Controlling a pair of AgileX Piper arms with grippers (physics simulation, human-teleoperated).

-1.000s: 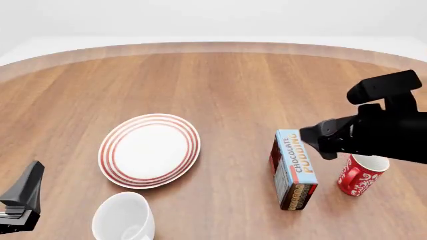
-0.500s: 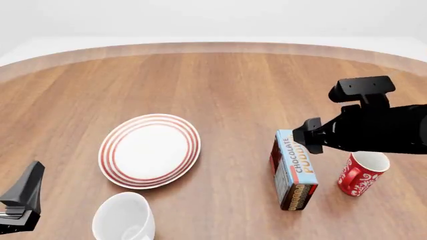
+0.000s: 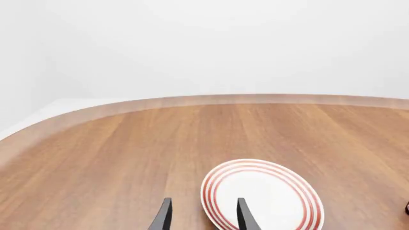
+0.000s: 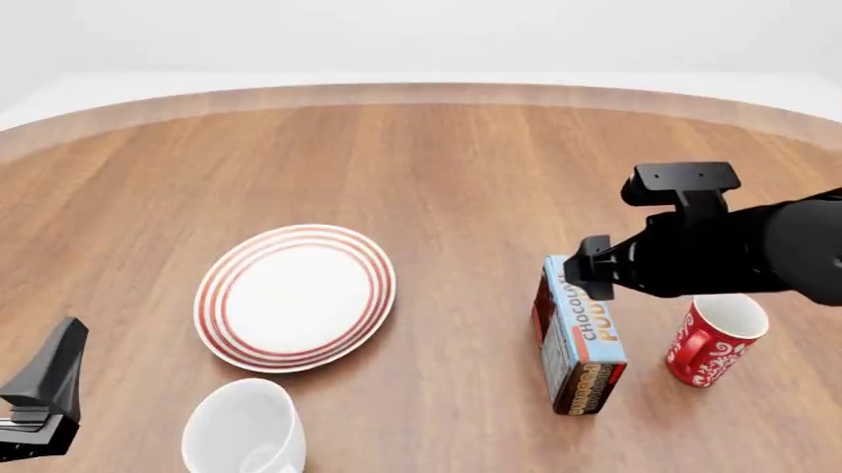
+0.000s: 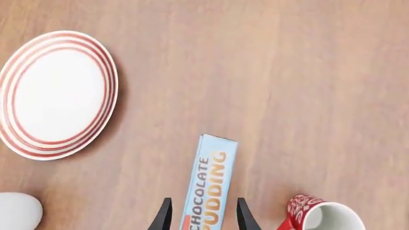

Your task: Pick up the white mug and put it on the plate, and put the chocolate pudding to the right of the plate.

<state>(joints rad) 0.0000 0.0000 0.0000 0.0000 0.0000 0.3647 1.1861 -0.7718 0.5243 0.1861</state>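
The white mug (image 4: 244, 430) sits near the front edge, just in front of the red-ringed plate (image 4: 296, 296). The chocolate pudding (image 4: 581, 340) lies flat to the right of the plate, blue face up. My right gripper (image 4: 593, 272) hovers over the carton's far end. In the right wrist view it is open (image 5: 203, 218), its fingers (image 5: 164, 216) flanking the chocolate pudding (image 5: 209, 189); the plate (image 5: 57, 93) and white mug (image 5: 18, 211) also show. My left gripper (image 4: 50, 376) rests at the front left, open (image 3: 203, 219) and empty, facing the plate (image 3: 263, 196).
A red mug with white swirls (image 4: 711, 341) stands right beside the pudding carton, under the right arm, and shows in the right wrist view (image 5: 321, 216). The round wooden table's far rim (image 4: 421, 94) curves across the back.
The right arm has swung left and lowered, bringing its gripper over the far end of the pudding carton. The left arm and all objects have stayed put.
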